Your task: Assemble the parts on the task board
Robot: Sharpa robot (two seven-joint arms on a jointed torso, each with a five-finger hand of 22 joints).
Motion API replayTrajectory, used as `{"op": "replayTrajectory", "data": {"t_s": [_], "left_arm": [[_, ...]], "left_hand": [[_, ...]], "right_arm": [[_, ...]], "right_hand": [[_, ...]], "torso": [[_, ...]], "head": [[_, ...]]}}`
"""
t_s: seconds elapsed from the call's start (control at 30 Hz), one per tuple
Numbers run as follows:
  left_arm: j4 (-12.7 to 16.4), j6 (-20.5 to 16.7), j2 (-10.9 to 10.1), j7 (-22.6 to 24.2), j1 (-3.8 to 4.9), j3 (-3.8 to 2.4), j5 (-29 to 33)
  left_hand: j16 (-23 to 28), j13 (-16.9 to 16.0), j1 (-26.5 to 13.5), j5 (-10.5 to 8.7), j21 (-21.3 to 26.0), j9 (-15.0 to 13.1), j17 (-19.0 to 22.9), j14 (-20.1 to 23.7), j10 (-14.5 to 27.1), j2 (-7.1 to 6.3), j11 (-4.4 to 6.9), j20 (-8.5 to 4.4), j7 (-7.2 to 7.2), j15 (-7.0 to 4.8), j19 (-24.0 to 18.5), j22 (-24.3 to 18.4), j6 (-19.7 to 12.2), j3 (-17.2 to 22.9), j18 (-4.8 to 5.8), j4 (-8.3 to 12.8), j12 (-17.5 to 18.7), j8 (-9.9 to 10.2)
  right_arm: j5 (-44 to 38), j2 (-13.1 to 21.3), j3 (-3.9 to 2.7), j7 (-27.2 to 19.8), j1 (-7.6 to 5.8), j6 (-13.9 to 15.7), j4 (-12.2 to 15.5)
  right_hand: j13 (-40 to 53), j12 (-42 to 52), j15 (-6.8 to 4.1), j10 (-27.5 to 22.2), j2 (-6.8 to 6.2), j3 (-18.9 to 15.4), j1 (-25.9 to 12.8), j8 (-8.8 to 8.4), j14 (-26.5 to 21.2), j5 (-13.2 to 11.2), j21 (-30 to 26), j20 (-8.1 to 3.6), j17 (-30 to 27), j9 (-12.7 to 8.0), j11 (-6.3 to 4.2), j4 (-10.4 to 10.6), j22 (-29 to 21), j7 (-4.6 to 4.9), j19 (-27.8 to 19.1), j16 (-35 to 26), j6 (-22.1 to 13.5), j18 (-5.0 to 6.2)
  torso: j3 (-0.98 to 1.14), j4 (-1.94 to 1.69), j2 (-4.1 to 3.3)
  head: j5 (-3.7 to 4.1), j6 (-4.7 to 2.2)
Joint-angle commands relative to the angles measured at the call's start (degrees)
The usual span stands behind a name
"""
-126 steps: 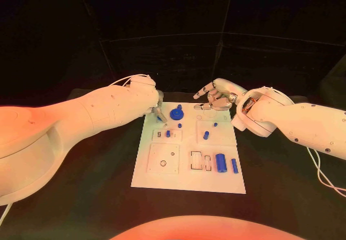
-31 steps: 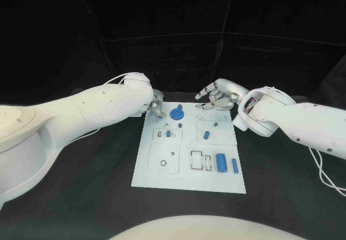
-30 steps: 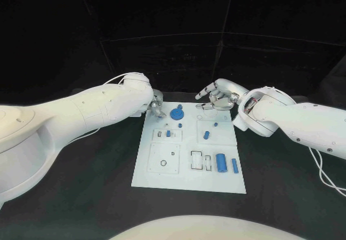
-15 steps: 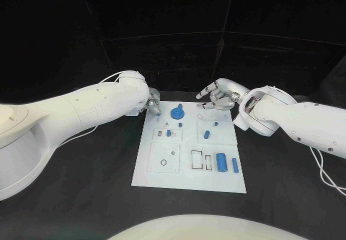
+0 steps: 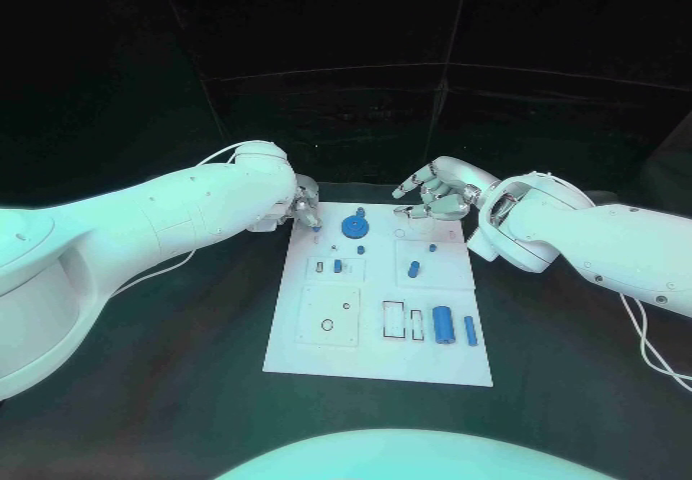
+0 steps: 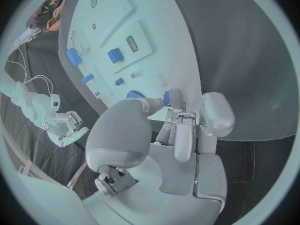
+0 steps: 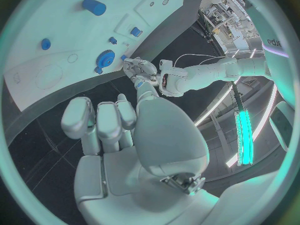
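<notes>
- The black tabletop point(image 5: 173, 350) carries the white task board point(image 5: 378, 360), which lies lengthwise away from the robot, between the two arms.
- The head view lays out the whole task board: a blue gear point(image 5: 353, 226) near its far end, a blue peg point(image 5: 413, 268) in the right-hand raised panel, a small blue piece point(image 5: 336, 266) in the left-hand panel, and a blue cylinder point(image 5: 443, 325) with a slimmer blue bar point(image 5: 469, 331) just beside it in the near right area.
- Two rectangular recesses point(image 5: 392, 318) beside the cylinder hold nothing, as far as the head view tells.
- The left wrist view gives what the head view hides: the left robot hand point(image 6: 169, 120) has its fingers drawn narrow, and a small blue part point(image 6: 165, 97) sits pinched at its fingertips point(image 6: 176, 99), just above the far left corner of the board.
- In the head view the left robot hand point(image 5: 303, 208) sits at that far left corner, mostly behind its arm.
- The right robot hand point(image 5: 437, 196) hovers at the far right end of the board, fingers loosely curled and apart, holding nothing.
</notes>
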State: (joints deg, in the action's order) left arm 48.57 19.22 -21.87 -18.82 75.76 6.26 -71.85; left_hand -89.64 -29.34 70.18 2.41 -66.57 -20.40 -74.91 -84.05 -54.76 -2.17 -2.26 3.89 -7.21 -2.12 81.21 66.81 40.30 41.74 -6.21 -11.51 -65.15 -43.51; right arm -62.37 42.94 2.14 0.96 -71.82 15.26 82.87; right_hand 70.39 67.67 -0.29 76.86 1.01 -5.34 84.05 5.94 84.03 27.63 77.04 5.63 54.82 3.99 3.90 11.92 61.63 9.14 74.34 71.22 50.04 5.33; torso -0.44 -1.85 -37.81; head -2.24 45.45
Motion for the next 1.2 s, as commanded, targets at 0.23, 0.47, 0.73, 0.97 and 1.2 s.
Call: {"op": "replayTrajectory", "data": {"t_s": [0.23,0.47,0.73,0.97,1.2], "left_arm": [[3.14,-3.96,-3.13,0.05,0.78,-2.46,12.31],[8.22,-7.78,-7.09,-1.03,1.30,-2.86,22.33],[14.76,-11.24,-11.30,-2.23,1.25,-2.53,27.26],[20.69,-15.50,-14.74,-2.39,0.71,-1.40,26.74],[24.77,-20.16,-16.67,-1.73,-0.39,-0.01,21.57]], "left_hand": [[-0.28,0.90,-2.04,0.26,0.83,-0.28,-14.84,-5.88,-0.88,-0.65,0.57,-0.07,0.97,-0.10,-0.55,-0.63,1.89,6.48,0.00,7.56,1.00,-1.40],[-0.10,1.70,-2.93,0.37,0.80,-0.38,-14.30,-5.73,-3.21,-1.05,1.44,-0.70,1.90,-0.86,-0.23,-0.53,3.11,5.00,0.00,8.28,1.34,-2.25],[0.21,0.28,-3.60,0.72,0.52,0.20,-13.41,-5.52,-6.11,-1.54,2.05,-1.22,2.53,-1.40,0.28,-0.16,4.38,4.34,0.10,9.63,0.93,-2.44],[0.17,-0.08,-3.67,0.74,0.26,0.66,-13.53,-5.57,-7.16,-2.21,2.33,-1.47,2.82,-1.66,0.55,0.17,5.05,4.17,0.20,10.65,1.00,-2.43],[0.16,-1.75,-3.44,2.33,-0.13,1.47,-13.57,-5.59,-9.09,-3.03,2.62,-1.76,3.10,-1.94,0.92,0.65,6.25,4.34,0.33,11.87,0.58,-2.23]], "right_arm": [[0.07,0.37,-0.03,-0.03,-0.10,-0.27,-0.02],[0.07,0.68,-0.03,0.08,-0.11,-0.26,0.00],[0.07,0.99,-0.03,0.19,-0.11,-0.25,0.13],[0.07,1.28,-0.03,0.26,-0.11,-0.21,0.29],[0.07,1.50,-0.02,0.32,-0.11,-0.20,0.43]], "right_hand": [[-0.15,-0.08,-0.52,0.05,0.05,0.31,0.17,0.27,0.46,0.34,-0.23,-0.21,-0.09,-0.06,-0.07,0.17,-0.06,0.07,0.18,0.02,0.36,0.37],[-0.15,-0.08,-0.52,0.05,0.05,0.31,0.17,0.27,0.46,0.34,-0.23,-0.21,-0.09,-0.06,-0.07,0.17,-0.06,0.07,0.18,0.02,0.36,0.37],[-0.18,-0.11,-0.51,0.03,0.03,0.30,0.11,0.27,0.44,0.43,-0.25,-0.21,-0.16,-0.06,-0.07,0.24,-0.10,0.07,0.16,-0.03,0.37,0.37],[-0.18,-0.10,-0.51,0.03,0.02,0.30,0.11,0.27,0.44,0.46,-0.25,-0.21,-0.18,-0.06,-0.07,0.25,-0.10,0.07,0.16,-0.04,0.37,0.37],[-0.17,-0.10,-0.51,0.03,0.01,0.30,0.11,0.27,0.44,0.56,-0.27,-0.20,-0.14,-0.06,-0.07,0.26,-0.12,0.07,0.14,-0.03,0.38,0.38]], "torso": [[0.05,-0.16,0.14],[0.17,-0.62,0.49],[0.19,-0.99,0.70],[0.22,-1.15,0.85],[0.33,-1.26,0.93]], "head": [[0.36,0.09],[0.46,0.22],[0.14,0.20],[-0.10,0.29],[-0.11,0.57]]}}
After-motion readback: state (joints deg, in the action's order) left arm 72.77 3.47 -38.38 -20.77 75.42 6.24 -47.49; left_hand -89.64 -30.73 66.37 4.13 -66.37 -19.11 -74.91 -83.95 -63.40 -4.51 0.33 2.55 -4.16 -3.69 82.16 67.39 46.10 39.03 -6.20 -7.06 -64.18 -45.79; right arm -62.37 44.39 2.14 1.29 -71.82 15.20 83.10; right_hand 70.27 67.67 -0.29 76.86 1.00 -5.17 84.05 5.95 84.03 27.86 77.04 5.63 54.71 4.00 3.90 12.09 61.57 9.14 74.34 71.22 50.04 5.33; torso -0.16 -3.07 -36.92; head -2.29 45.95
